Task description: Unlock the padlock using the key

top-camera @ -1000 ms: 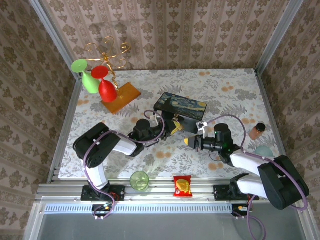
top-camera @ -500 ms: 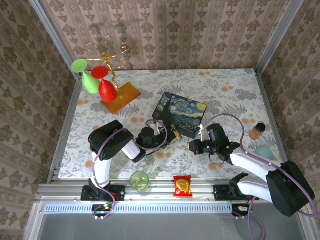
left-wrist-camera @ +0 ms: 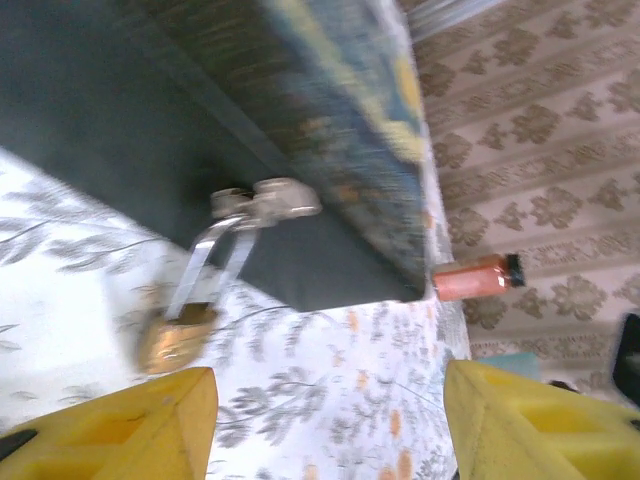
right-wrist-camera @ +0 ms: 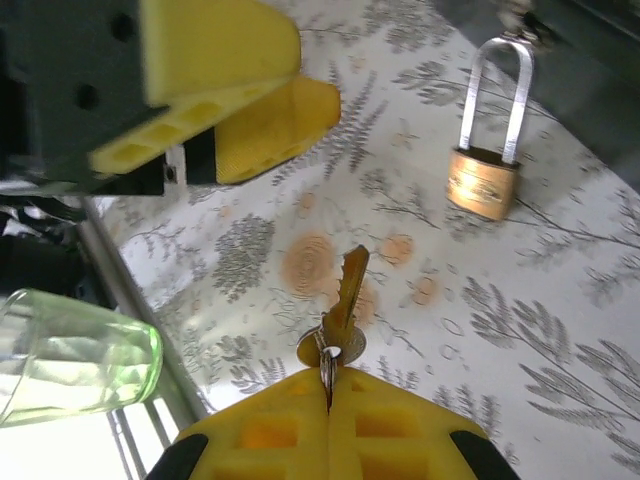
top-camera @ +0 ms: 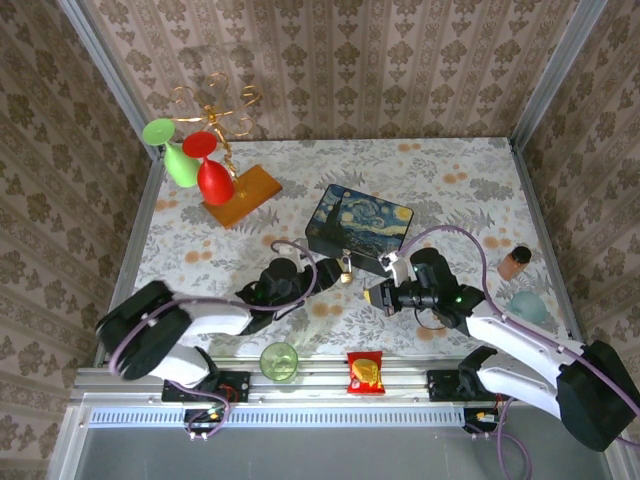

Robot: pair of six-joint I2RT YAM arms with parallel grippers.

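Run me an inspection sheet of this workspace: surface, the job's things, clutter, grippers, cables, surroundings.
Surface: table under a flat floral cloth.
Job's things: padlock hangs by its shackle from the clasp of the painted box, and the shackle looks closed. The key is apart from it, tip toward it.
Clutter: green cup and snack packet on the near metal rail; wooden rack with a red and a green glass; brown bottle.
Grippers: left gripper open, empty, facing the padlock; right gripper shut on the key.
Cables: purple cables loop over both arms, no snag seen.
Surroundings: wallpapered walls.
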